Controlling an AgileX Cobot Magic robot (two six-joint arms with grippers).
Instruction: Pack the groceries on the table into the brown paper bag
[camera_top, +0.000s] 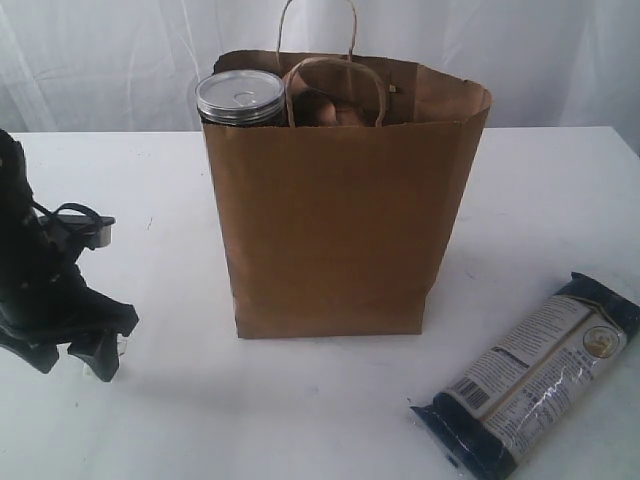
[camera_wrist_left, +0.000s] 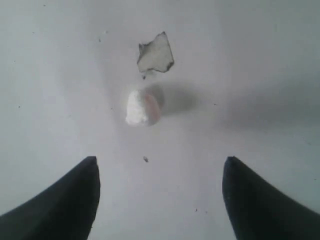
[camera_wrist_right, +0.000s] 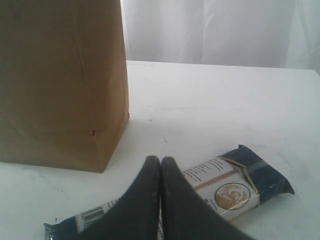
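My right claw (camera_wrist_right: 160, 160) closed tight, empty, just by long dark-blue packet (camera_wrist_right: 220, 187), which lies slanted right of brown paper bag (camera_top: 330, 220). My left claw (camera_wrist_left: 160, 162) spread wide, empty, far other side

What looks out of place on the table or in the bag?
Below the open left gripper, a small white lump and a torn-looking grey patch mark the table; neither resembles a grocery item. The silver pull-tab can pokes above the rim of the brown paper bag at one corner. The long dark-blue packet lies unpacked.
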